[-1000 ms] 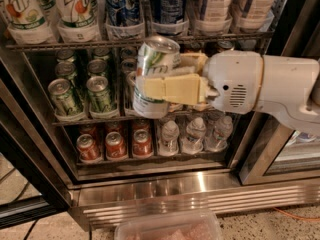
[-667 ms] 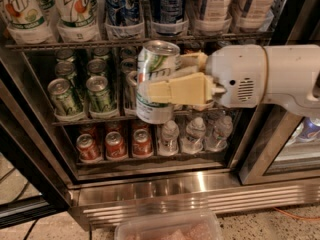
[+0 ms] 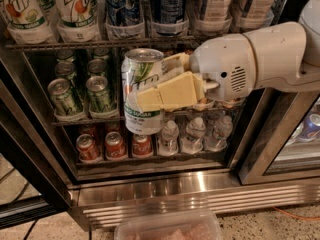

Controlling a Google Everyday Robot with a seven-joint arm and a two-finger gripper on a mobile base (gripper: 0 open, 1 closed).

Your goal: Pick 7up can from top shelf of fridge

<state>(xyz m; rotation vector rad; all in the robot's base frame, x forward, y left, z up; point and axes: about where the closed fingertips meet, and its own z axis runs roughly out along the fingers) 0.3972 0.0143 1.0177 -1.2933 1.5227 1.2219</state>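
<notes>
My gripper is shut on the 7up can, a tall white can with a green logo and silver lid. It holds the can upright in front of the fridge, level with the middle rack. One cream finger crosses the can's front. The white arm reaches in from the right. The top shelf runs along the top, with two more 7up cans in clear cup holders at its left.
Tall blue cans and pale cans stand on the top shelf. Short green cans fill the middle rack left. Red cans and small water bottles sit on the bottom rack. A clear plastic bin lies on the floor.
The arm and the held 7up can have shifted slightly left, a little further out of the fridge. The grip has not changed.
</notes>
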